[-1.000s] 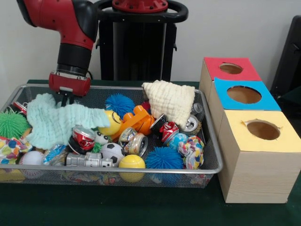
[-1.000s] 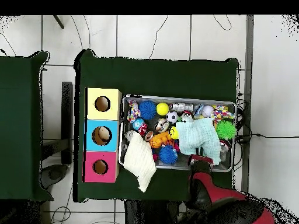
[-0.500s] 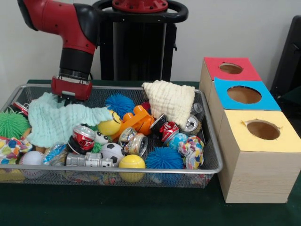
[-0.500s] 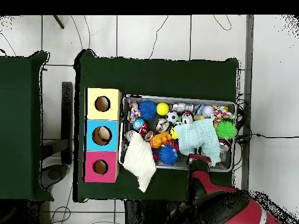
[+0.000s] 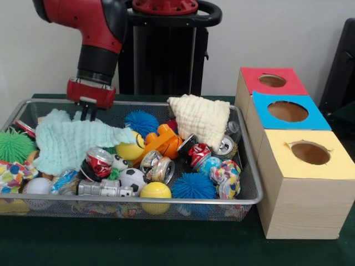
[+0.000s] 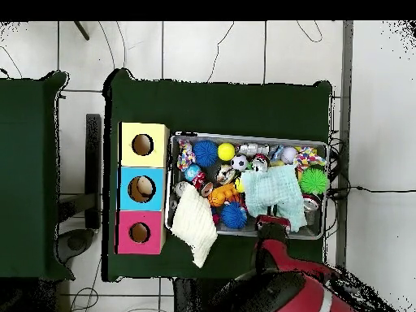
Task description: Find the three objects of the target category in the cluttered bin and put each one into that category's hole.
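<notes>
The bin [image 5: 244, 145] is a silver wire-mesh basket full of toys, balls, crushed cans and cloths; it also shows in the overhead view [image 6: 244, 136]. My gripper [image 5: 87, 115] hangs at the bin's back left, right at the top edge of a mint-green cloth [image 5: 72, 141] spread over the clutter. Overhead, the gripper [image 6: 272, 228] is at the bin's near rim beside that cloth [image 6: 275, 191]. Three wooden boxes with round holes stand beside the bin: red top [image 5: 272, 81], blue top [image 5: 287, 111], yellow top [image 5: 310, 152].
A cream cloth [image 5: 202, 119] drapes over the bin's back rim. Blue spiky balls [image 5: 140, 122], a green spiky ball [image 5: 14, 145], a yellow ball [image 5: 155, 191], a soccer ball [image 5: 132, 178], cans [image 5: 100, 162] and an orange toy [image 5: 162, 141] fill the bin.
My gripper dipped onto the mint cloth, then rose and shifted right along the bin's back edge. The mint cloth slid slightly the same way and flattened.
</notes>
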Available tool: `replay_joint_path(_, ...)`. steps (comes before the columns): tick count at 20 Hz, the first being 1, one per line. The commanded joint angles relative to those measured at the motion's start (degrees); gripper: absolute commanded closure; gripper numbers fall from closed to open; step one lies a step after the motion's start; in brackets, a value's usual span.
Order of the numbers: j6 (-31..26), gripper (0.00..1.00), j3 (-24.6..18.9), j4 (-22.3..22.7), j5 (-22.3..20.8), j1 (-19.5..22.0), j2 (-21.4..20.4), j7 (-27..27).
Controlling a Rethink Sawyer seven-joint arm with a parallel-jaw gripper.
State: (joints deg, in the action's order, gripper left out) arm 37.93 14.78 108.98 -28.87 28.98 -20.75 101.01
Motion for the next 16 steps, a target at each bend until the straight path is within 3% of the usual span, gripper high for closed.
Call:
replay_joint_path(1, -2.4, 1.0, 1.2, 6.3, 4.3, -4.2, -10.0, 9.7)
replay_joint_path(5, -4.9, 1.0, 1.1, 7.7, 2.5, -2.7, -13.5, 10.9)
replay_joint_path(6, -5.3, 1.0, 1.0, 7.5, 0.0, -0.3, -14.1, 11.2)
replay_joint_path(8, -5.4, 1.0, 0.8, 8.6, 0.1, -0.4, -15.2, 11.3)
replay_joint_path(16, -5.9, 1.0, 3.0, 14.3, 6.9, -7.3, -18.7, 11.1)
